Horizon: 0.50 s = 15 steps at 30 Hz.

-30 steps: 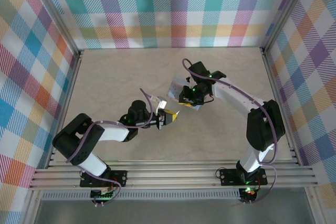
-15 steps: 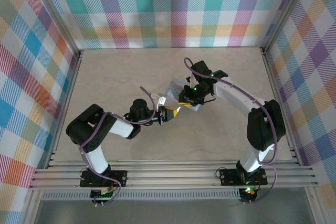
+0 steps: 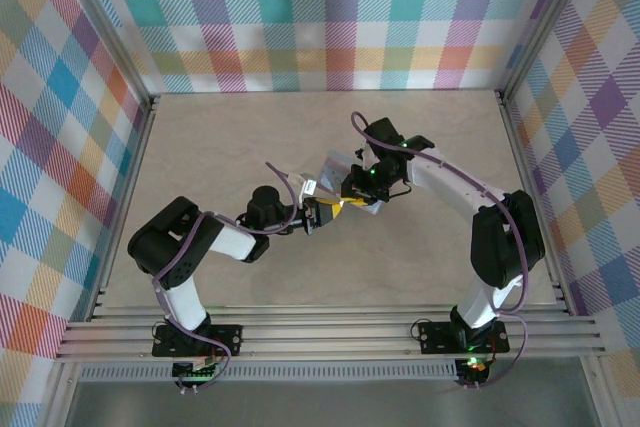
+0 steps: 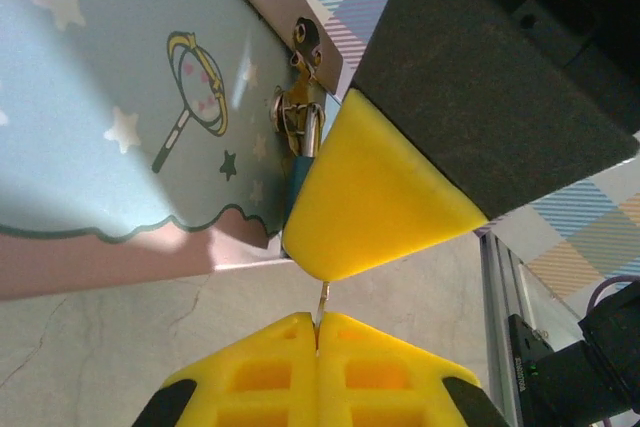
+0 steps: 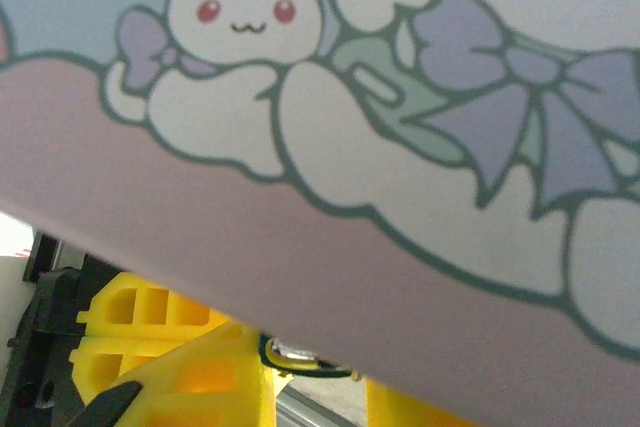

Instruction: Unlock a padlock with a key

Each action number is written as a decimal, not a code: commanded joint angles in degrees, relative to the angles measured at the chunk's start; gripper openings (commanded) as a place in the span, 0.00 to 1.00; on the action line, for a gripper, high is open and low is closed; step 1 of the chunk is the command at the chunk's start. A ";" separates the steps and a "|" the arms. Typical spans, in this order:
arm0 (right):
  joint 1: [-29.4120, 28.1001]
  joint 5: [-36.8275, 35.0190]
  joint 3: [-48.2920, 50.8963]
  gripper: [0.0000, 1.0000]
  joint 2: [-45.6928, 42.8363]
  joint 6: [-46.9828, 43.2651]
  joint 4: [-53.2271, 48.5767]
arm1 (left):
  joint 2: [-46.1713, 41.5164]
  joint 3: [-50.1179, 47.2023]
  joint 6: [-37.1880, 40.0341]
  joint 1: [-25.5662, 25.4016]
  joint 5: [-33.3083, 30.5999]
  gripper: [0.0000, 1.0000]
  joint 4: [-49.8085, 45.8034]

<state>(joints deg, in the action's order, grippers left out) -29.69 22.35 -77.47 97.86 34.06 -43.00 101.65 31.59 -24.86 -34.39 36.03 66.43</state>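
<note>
padlock: dark blue sliver at the centre of the left wrist frame. It hangs under the metal hasp on the edge of the tin box. Most of it is hidden behind a yellow finger of the right tool.

key: thin pale blade, lower centre, pointing up toward the padlock. Its tip is right at that finger's bottom corner, maybe touching. It is not in the lock.

Left tool: pads pressed together, clamped on the key's lower end.

The tin box is pale blue with a star and wand print and a pink band along its lower edge. The marbled desk lies below it.

Right wrist frame: tin box close up, white bunny upper left, purple bow at right. Two yellow fingers sit at the bottom edge with a gap between them. Cannot tell whether they grip the tin box.

Top frame: both tools meet mid-desk. The left tool is just lower left of the tin box and the right tool is on it from the upper right.
</note>
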 commanded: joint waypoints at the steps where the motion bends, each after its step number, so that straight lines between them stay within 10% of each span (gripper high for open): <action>1: 0.32 2.45 -0.49 0.00 -2.30 -0.36 0.97 | 1.42 1.34 -0.01 0.29 1.41 0.00 2.84; 15: 0.99 2.26 0.92 0.00 -3.29 -0.14 1.73 | 1.97 -0.83 -0.59 0.47 0.41 0.00 4.23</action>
<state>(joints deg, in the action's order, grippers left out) -29.15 22.50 -76.90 97.36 34.06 -42.63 103.09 31.31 -24.93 -34.37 36.82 67.72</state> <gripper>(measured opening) 0.239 0.045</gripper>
